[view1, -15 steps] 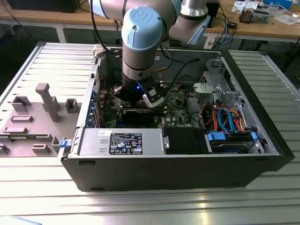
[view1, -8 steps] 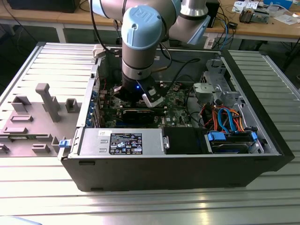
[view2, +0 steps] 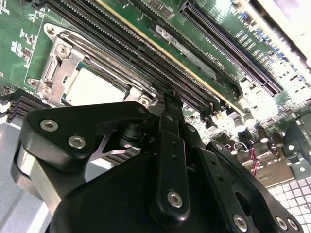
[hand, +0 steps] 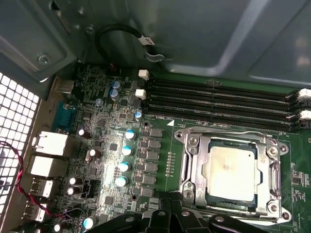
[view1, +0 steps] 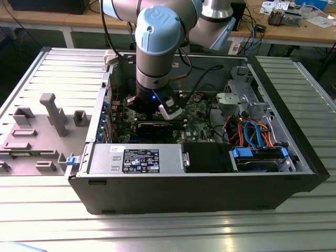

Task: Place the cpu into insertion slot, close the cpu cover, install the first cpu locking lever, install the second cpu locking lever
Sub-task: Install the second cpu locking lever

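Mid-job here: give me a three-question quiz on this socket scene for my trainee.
1. True or false: the cpu already sits in the insertion slot.
2. What lies over the chip's edges? A) the cpu cover B) a fan C) a cable
3. Fill in: the long black memory slots run beside the socket on the ____ board.

Key: 1 true; 2 A; 3 green. The gripper hangs near the socket's edge in the second wrist view.

One cpu point(hand: 232, 168) under one cpu cover point(hand: 194, 165), more than four long black memory slots point(hand: 218, 99), perhaps eight blue-topped capacitors point(hand: 127, 151), one open computer case point(view1: 210, 194), one robot arm point(view1: 157, 47)
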